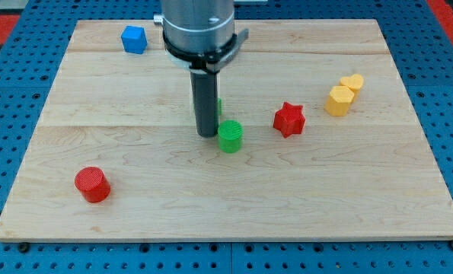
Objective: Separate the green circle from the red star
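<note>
Blue pegboard framed a pale wooden board (pixel 135 175) with blocks scattered over it. Left to right from my tip (pixel 207 135): red cylinder (pixel 92 184) lay well off toward the view's bottom left; blue cube (pixel 134 39) sat far up toward the view's top left; my tip itself was a bare rod, nothing to open or close, holding nothing. Green circle (pixel 230 136) stood just beside it on the view's right, possibly touching; contact could not be confirmed. A sliver of another green piece (pixel 218 105) showed behind the rod, shape unclear. Red star (pixel 289 119) lay near, further right and slightly up. Two yellow blocks (pixel 344 93) sat beyond that. Risk as judged: with the tip left of the circle, a rightward push would drive it into the star rather than apart; an off-centre push could let the round block slip around the rod.
</note>
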